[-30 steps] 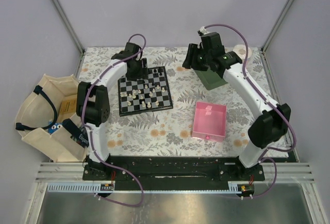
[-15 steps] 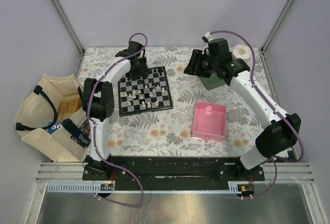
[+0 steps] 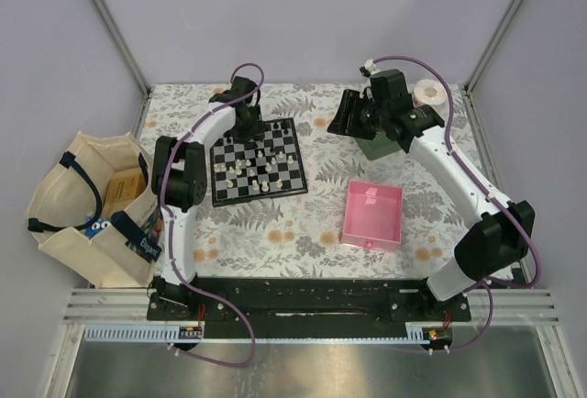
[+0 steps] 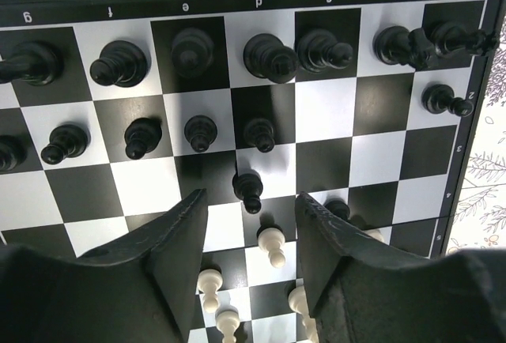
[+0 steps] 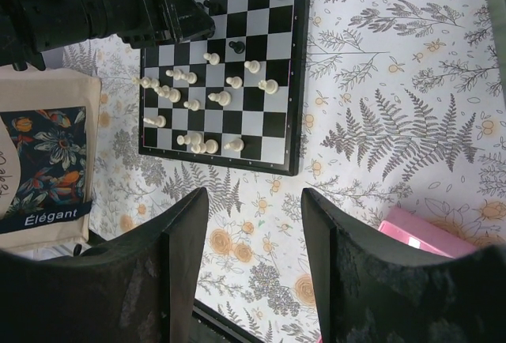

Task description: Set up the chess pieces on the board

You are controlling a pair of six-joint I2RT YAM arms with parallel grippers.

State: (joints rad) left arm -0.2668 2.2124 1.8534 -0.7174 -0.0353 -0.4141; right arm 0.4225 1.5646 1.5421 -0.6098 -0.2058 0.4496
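Observation:
The board (image 3: 258, 161) lies left of the table's middle, with black and cream-white chess pieces standing on it. My left gripper (image 3: 246, 125) hangs over its far edge. In the left wrist view the left gripper (image 4: 249, 224) is open and low over the squares. A white pawn (image 4: 273, 244) stands untouched between its fingers (image 4: 180, 236), and a black pawn (image 4: 249, 190) stands just past the tips. Black pieces (image 4: 269, 54) fill the far rows. My right gripper (image 3: 353, 114) hovers open and empty; in the right wrist view it (image 5: 254, 216) looks down on floral cloth beside the board (image 5: 292, 82).
A green tray (image 3: 381, 147) sits under the right wrist and a pink tray (image 3: 373, 215) lies nearer, right of the board. A roll of tape (image 3: 428, 93) stands at the far right. A cloth bag (image 3: 83, 205) rests off the table's left edge.
The right arm has shifted a little to the right. The left arm's elbow has drawn in towards the board; its gripper stays over the far edge.

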